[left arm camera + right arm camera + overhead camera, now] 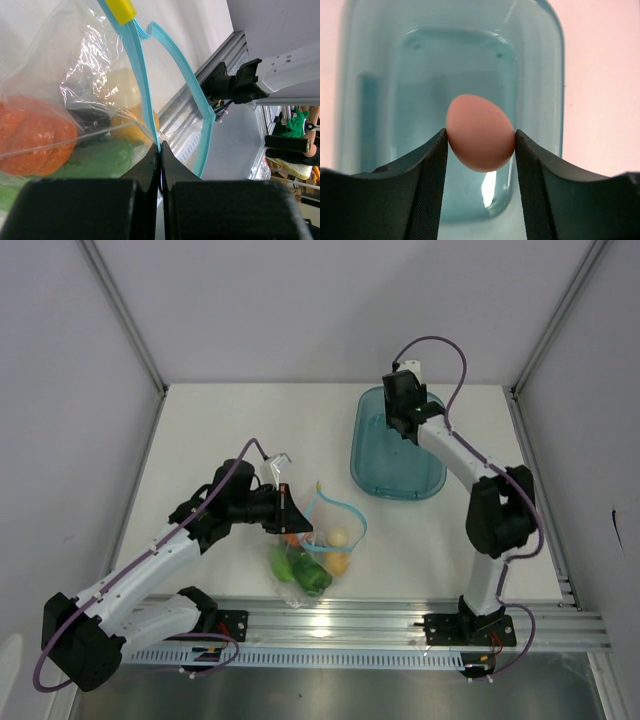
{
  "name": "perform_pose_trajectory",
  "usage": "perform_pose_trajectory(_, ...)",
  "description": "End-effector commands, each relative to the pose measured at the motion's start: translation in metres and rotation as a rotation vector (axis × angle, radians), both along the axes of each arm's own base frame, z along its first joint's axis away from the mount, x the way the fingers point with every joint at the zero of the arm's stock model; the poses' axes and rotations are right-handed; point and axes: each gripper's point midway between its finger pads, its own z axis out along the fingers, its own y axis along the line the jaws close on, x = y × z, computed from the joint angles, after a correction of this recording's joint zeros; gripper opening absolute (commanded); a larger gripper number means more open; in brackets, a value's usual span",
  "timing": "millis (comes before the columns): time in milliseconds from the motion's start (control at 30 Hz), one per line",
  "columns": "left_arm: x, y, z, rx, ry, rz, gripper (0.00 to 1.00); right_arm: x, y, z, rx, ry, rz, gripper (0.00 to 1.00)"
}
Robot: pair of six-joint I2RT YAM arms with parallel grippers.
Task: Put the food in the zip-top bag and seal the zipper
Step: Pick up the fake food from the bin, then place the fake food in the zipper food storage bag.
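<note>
The task is looking well past halfway; most of the food is lying inside the zip-top bag (318, 540), which is resting near the front of the table, just ahead of the left arm; the left gripper (160, 150) is pinching the zipper (197, 95) with its jaws fully closed on the blue strip, and the mouth is gaping in an open loop, so the sealing is not yet done.

The right gripper (480, 133) is reaching over the teal tray (395, 468) at the far right, its jaws half-wide and pressing both sides of a pinkish egg (480, 131); the egg is lifted off the tray floor.

Counting: inside the bag, one orange-red tomato (35, 135), two green pieces (312, 578), one pale egg (338, 537), one yellow lemon (338, 564) and one dark piece (90, 120), probably the eggplant; outside it, one egg, in the right jaws; one bag; one tray.

Left to do, judging from this: carrying that egg across, dropping it in, closing the strip.
</note>
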Motion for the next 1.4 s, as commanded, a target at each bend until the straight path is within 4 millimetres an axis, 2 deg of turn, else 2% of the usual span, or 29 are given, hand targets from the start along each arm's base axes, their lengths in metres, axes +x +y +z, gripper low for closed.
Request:
perform_pose_trajectory(0, 0.003, 0.001, 0.01, -0.018, -0.029, 0.013, 0.0, -0.049, 0.035, 0.033, 0.18, 0.013, 0.129, 0.0)
perform_pose_trajectory(33, 0.003, 0.002, 0.01, -0.015, -0.027, 0.014, 0.01, -0.068, 0.042, 0.027, 0.204, 0.052, 0.168, 0.0)
perform_pose_trajectory(67, 0.003, 0.001, 0.011, -0.015, -0.03, 0.013, 0.01, -0.087, 0.056, 0.049, 0.249, 0.028, 0.235, 0.0)
perform_pose_trajectory(100, 0.002, 0.002, 0.011, -0.013, -0.028, 0.015, 0.01, -0.103, 0.072, 0.055, 0.304, 0.05, 0.317, 0.0)
perform_pose_trajectory(167, 0.003, 0.003, 0.012, -0.009, -0.033, 0.021, 0.01, -0.134, 0.086, 0.061, 0.354, 0.077, 0.398, 0.0)
perform_pose_trajectory(200, 0.003, 0.004, 0.013, -0.008, -0.033, 0.026, 0.01, -0.155, 0.1, 0.08, 0.398, 0.06, 0.478, 0.0)
perform_pose_trajectory(233, 0.004, 0.005, 0.013, -0.006, -0.036, 0.031, 0.01, -0.18, 0.117, 0.081, 0.463, 0.122, 0.585, 0.01)
perform_pose_trajectory(267, 0.003, 0.005, 0.014, -0.005, -0.035, 0.033, 0.01, -0.195, 0.126, 0.082, 0.498, 0.155, 0.634, 0.01)
perform_pose_trajectory(300, 0.003, 0.005, 0.015, -0.007, -0.037, 0.034, 0.01, -0.221, 0.142, 0.088, 0.559, 0.201, 0.742, 0.02)
perform_pose_trajectory(400, 0.002, 0.006, 0.015, -0.006, -0.032, 0.039, 0.01, -0.266, 0.162, 0.078, 0.603, 0.309, 0.857, 0.04)
perform_pose_trajectory(533, 0.001, 0.008, 0.017, -0.007, -0.029, 0.048, 0.0, -0.296, 0.176, 0.059, 0.643, 0.383, 0.912, 0.06)
perform_pose_trajectory(600, 0.0, 0.008, 0.019, -0.007, -0.026, 0.055, 0.0, -0.306, 0.179, 0.049, 0.645, 0.417, 0.919, 0.07)
perform_pose_trajectory(767, 0.0, 0.011, 0.024, -0.009, -0.033, 0.068, 0.01, -0.319, 0.192, 0.045, 0.671, 0.44, 0.979, 0.11)
perform_pose_trajectory(800, -0.001, 0.011, 0.023, -0.008, -0.029, 0.067, 0.01, -0.321, 0.194, 0.043, 0.667, 0.452, 0.987, 0.17)
perform_pose_trajectory(867, -0.002, 0.011, 0.025, -0.01, -0.029, 0.07, 0.01, -0.321, 0.199, 0.039, 0.665, 0.464, 0.995, 0.3)
perform_pose_trajectory(933, -0.002, 0.012, 0.027, -0.014, -0.029, 0.074, 0.01, -0.323, 0.204, 0.04, 0.68, 0.476, 1.019, 0.49)
perform_pose_trajectory(967, -0.003, 0.012, 0.027, -0.015, -0.033, 0.073, 0.01, -0.323, 0.206, 0.038, 0.681, 0.483, 1.017, 0.6)
perform_pose_trajectory(1000, -0.003, 0.012, 0.028, -0.015, -0.033, 0.075, 0.01, -0.323, 0.207, 0.038, 0.681, 0.484, 1.021, 0.78)
perform_pose_trajectory(1067, -0.004, 0.014, 0.028, -0.013, -0.031, 0.08, 0.0, -0.319, 0.208, 0.04, 0.673, 0.468, 1.018, 0.96)
perform_pose_trajectory(1100, -0.004, 0.014, 0.029, -0.013, -0.033, 0.083, 0.0, -0.317, 0.207, 0.041, 0.666, 0.455, 1.014, 0.99)
perform_pose_trajectory(1300, -0.007, 0.018, 0.035, -0.017, -0.04, 0.093, 0.01, -0.288, 0.195, 0.051, 0.615, 0.393, 0.927, 0.99)
perform_pose_trajectory(1367, -0.009, 0.02, 0.034, -0.014, -0.043, 0.102, 0.01, -0.276, 0.184, 0.052, 0.609, 0.374, 0.883, 0.99)
